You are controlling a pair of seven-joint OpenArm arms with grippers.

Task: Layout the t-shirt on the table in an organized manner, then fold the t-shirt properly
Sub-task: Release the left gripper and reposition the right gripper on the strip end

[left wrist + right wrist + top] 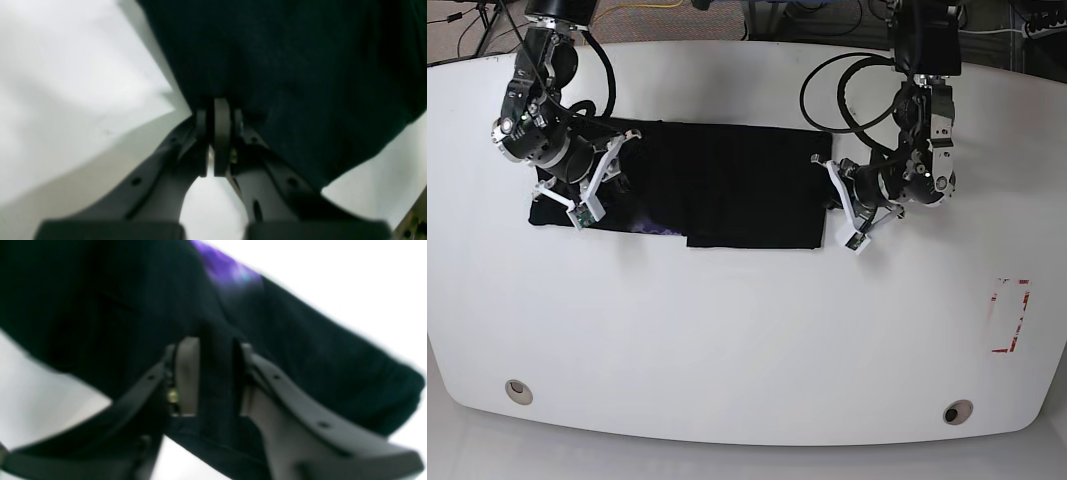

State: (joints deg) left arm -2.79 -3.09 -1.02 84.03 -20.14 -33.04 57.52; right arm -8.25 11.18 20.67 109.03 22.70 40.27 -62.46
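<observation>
White and glossy, the surface point(727, 340) carries the t-shirt point(727, 185) as a dark band lying across its far half, well apart from the red-and-white tape mark point(1010, 316) and the two grommet holes point(518, 391) nearer the front edge. At one end of the t-shirt, the left fingers point(218, 133) are pressed fully together, and the left wrist view shows black cloth bunched right at their tips, so they seem to be pinching the cloth's edge, though the blur leaves the bite itself unclear. At the other end, the right fingers point(208, 373) stand partly apart with black cloth showing between them; they are above the t-shirt and hold nothing, with a flash of purple print just beyond. Taking hold of the one end probably serves to lift or draw the band taut so it can be turned over on itself without wrinkling. Outward from the fingers, the left arm point(922, 120) hangs down from the far edge with its wrist bent in toward the t-shirt's end, cables looping beside it, while the right arm point(542, 110) reaches down and leans over the opposite end, its wrist angled inward above the cloth.
</observation>
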